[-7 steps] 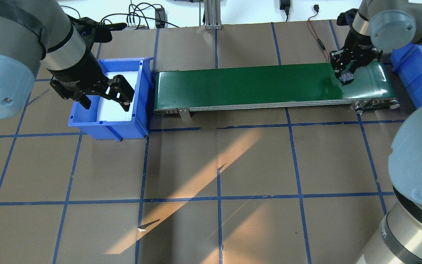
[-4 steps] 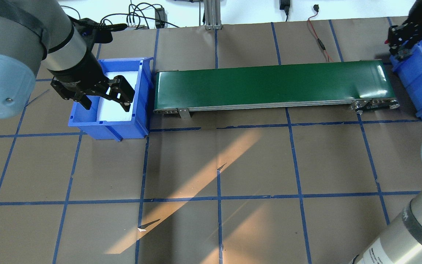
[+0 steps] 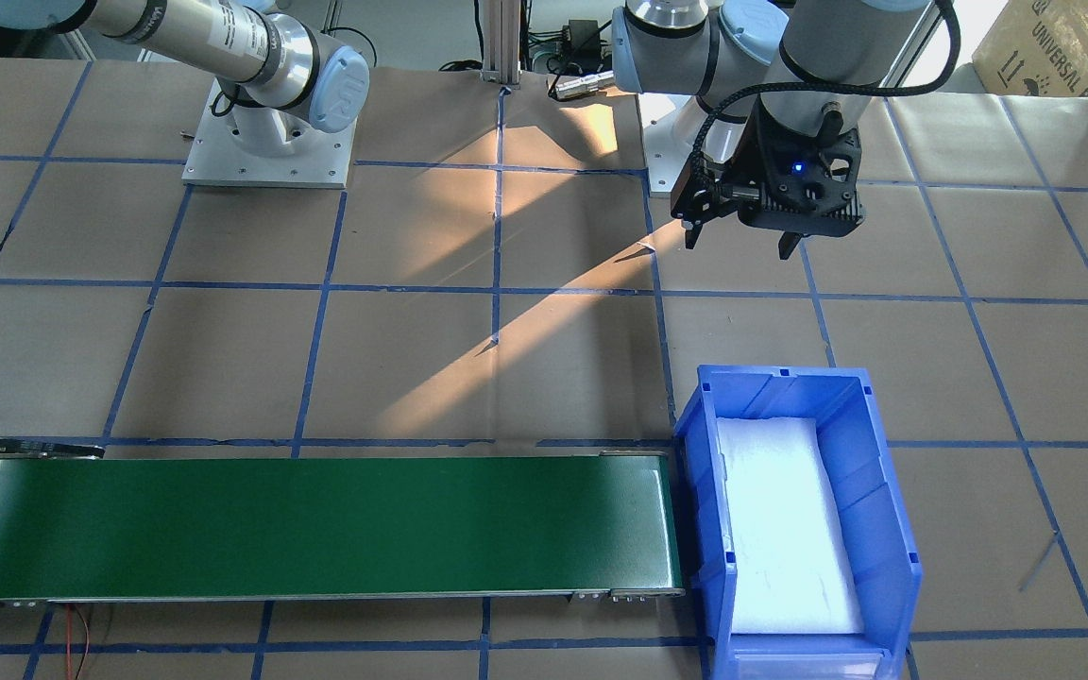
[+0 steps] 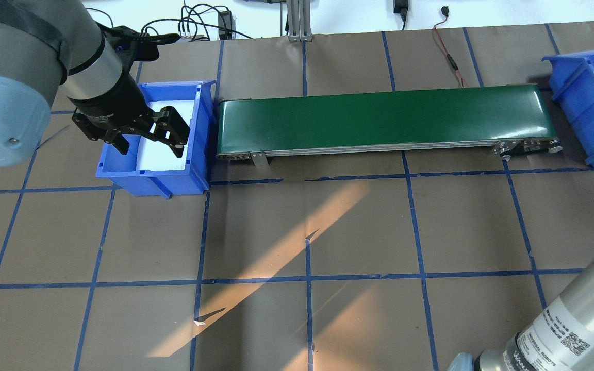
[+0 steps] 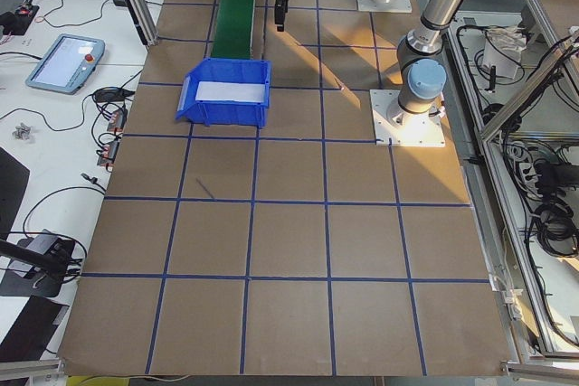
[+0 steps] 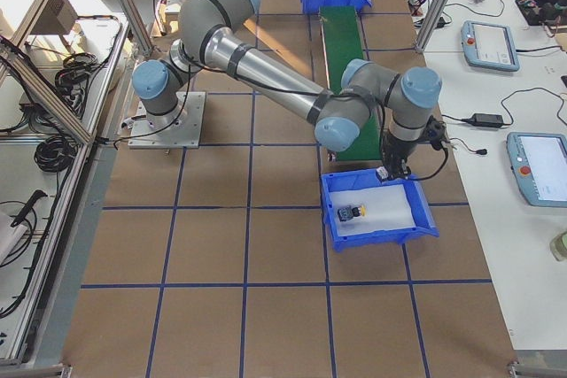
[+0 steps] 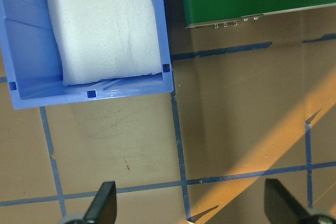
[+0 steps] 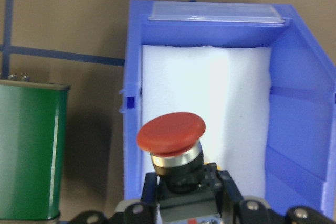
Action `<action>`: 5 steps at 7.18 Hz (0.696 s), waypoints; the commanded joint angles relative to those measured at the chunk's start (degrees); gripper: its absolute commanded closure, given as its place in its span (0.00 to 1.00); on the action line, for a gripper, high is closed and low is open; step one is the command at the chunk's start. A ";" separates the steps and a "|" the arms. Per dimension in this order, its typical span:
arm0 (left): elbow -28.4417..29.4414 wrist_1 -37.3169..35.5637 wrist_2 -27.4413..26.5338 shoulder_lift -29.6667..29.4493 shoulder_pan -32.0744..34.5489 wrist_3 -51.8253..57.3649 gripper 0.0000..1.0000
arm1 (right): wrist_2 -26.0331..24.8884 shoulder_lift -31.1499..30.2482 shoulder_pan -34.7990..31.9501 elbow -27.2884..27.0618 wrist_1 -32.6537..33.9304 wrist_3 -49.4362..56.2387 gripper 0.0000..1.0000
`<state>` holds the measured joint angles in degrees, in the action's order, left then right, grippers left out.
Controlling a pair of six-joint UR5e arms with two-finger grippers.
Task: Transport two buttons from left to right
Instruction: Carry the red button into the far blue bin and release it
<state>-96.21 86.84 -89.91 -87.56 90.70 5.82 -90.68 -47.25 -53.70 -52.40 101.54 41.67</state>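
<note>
Red-capped button (image 8: 171, 132) gripped upright in right hand (image 8: 185, 211), yellow-capped button (image 6: 352, 212) lying in blue bin (image 6: 390, 237)

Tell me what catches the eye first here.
The red button stands out, gripped in the right hand at the right blue bin. A yellow button already lies on that bin's white foam. The long green conveyor belt runs from there to the left blue bin, near which the left hand hangs open.

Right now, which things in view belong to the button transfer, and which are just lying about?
Job: red button, clamped in the right gripper; yellow button in the right bin; green conveyor; left bin; open left gripper.
Lying about: teach pendants, power adapter, cardboard box.
</note>
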 commanded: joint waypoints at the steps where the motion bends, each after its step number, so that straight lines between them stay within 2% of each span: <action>1: -0.03 0.00 0.00 0.02 0.00 0.07 0.00 | 0.60 4.70 0.80 1.96 -0.55 -0.97 0.83; 2: -0.03 0.00 0.00 0.02 0.00 -0.02 0.00 | 0.25 5.66 0.79 2.22 -2.47 -3.85 0.83; 3: -0.03 0.00 0.00 -0.06 0.00 -0.02 0.00 | 0.07 6.37 0.53 2.48 -2.40 -3.70 0.80; 5: -0.38 -0.09 0.00 0.02 0.00 -0.02 0.00 | 0.16 7.96 0.44 2.57 -1.88 -3.17 0.80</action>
<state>-96.40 86.78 -89.91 -87.60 90.70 5.84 -90.52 -40.05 -53.17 -49.91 99.49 38.44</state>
